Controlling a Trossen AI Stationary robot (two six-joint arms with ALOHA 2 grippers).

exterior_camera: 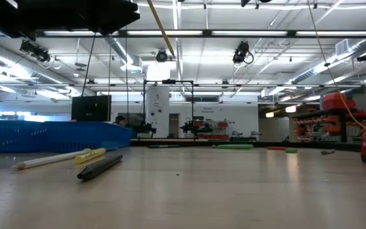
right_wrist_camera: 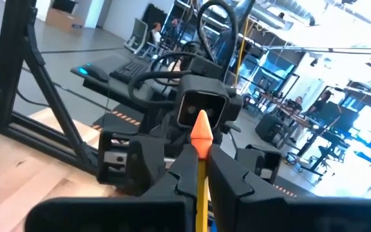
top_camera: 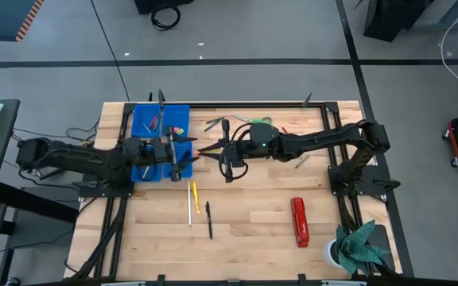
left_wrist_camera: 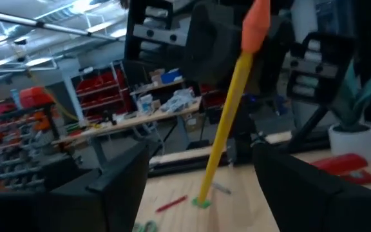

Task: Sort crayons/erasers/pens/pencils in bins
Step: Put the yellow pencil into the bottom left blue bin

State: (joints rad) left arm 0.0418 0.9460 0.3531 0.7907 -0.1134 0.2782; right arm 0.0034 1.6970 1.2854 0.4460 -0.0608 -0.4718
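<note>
Holding a yellow pencil (right_wrist_camera: 203, 183) with an orange tip, the right pincer (top_camera: 206, 152) sits over the middle of the counter (top_camera: 253, 222), its fingers (right_wrist_camera: 179, 171) pressed together on the shaft; the pencil points away from this pincer toward the left one, orange tip leading.

Left pincer (top_camera: 183, 156) faces it, almost tip to tip; its fingers (left_wrist_camera: 118, 183) stand wide apart, one on each side of the pencil; in the left wrist view the pencil runs through the gap without visible contact on either finger, so the left pincer grips nothing.

Bins (top_camera: 162, 127): bright blue, grouped directly under and behind the left pincer, on the side away from the right pincer; small red, green and yellow pieces lie in the far ones; which compartment each piece is in cannot be resolved.

Loose on the counter, toward the near edge below the two pincers: a white pencil (top_camera: 189, 203), a short yellow one (top_camera: 196, 199) just beside it, and a dark pen (top_camera: 209, 220) slightly further out; the low view shows these same three lying flat, close together, bins behind them.

Beyond the right pincer, along its arm toward the far edge: green-handled scissors (top_camera: 258, 121) and a few thin sticks (top_camera: 213, 124); too small to identify individually.

Red stapler (top_camera: 299, 222): well apart from both pincers, near the front right; a potted plant (top_camera: 356, 246) stands at that corner.
</note>
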